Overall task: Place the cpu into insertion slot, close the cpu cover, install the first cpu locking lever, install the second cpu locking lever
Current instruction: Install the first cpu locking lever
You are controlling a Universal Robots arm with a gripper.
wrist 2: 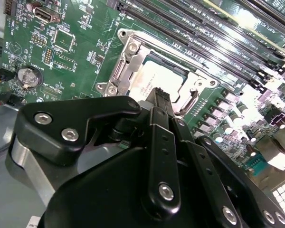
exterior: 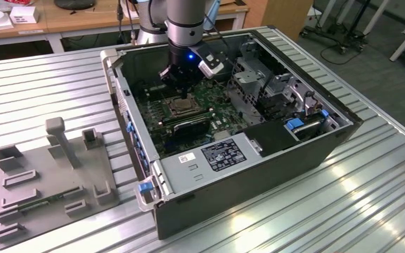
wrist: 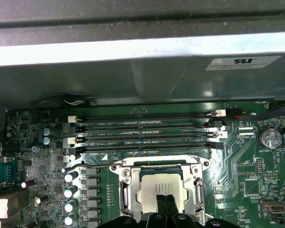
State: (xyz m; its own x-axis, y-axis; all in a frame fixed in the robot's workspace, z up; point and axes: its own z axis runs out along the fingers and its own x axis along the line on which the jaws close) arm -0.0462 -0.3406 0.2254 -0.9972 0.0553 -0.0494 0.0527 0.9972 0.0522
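The cpu [wrist: 151,188] lies flat in the insertion slot [wrist: 147,172] on the green motherboard [exterior: 213,108], its silvery top showing. The cpu cover [wrist: 127,186] is down around it as a metal frame. A wire locking lever [wrist: 83,164] sticks out sideways from one corner of the socket. Another lever [wrist 2: 192,99] runs along the opposite side. My gripper [wrist: 165,198] points straight down over the chip, fingers pressed together with nothing between them. Its tip [wrist 2: 160,93] sits on or just above the cpu's top. In the exterior view the gripper [exterior: 182,96] is deep inside the open computer case.
Long black memory slots [wrist: 147,133] run beside the socket toward the case wall [wrist: 142,80]. Silver capacitors [wrist: 70,190] line one side and a coin battery [wrist: 269,137] lies on the other. A metal drive cage [exterior: 259,84] stands close by. A grey fixture plate [exterior: 48,179] lies outside the case.
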